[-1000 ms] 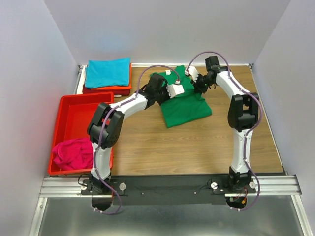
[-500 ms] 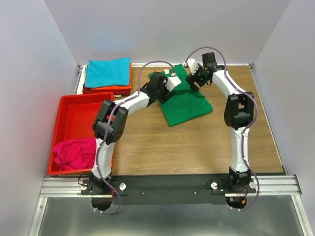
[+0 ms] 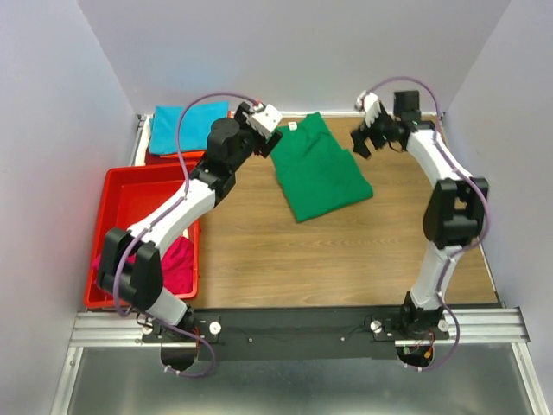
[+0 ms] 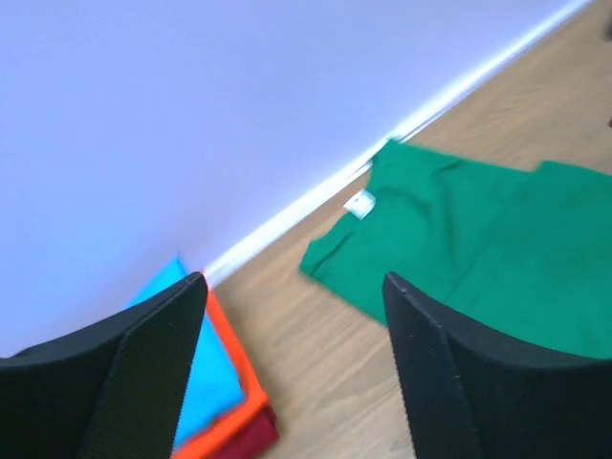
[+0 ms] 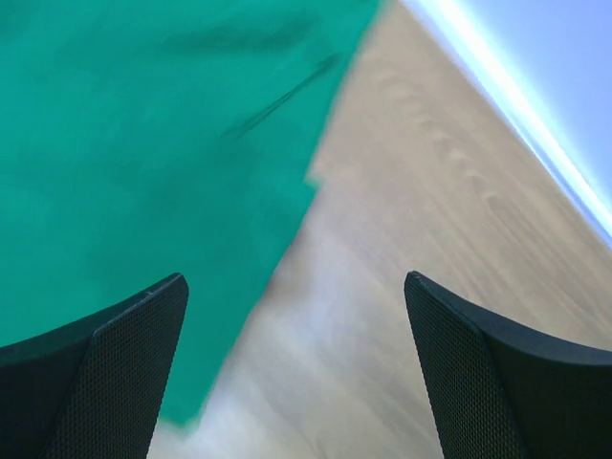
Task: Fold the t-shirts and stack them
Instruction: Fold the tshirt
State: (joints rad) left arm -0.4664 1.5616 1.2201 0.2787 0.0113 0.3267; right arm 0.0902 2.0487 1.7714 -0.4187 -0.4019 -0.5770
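While the left gripper (image 3: 266, 118) and the right gripper (image 3: 366, 130) hang wide open and empty on either side, the green t-shirt (image 3: 318, 169) lies flat, partly folded, on the far half of the bench (image 3: 346, 251). It looks soft, light and floppy, probably best pinched at an edge corner.

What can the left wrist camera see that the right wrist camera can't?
Only the left wrist view shows the left gripper, the folded stack, teal on orange on dark red, and the white neck label of the green t-shirt. Only the right wrist view shows the right gripper. Both grippers are open and empty. Both views share the green t-shirt, the wooden table and the pale wall.
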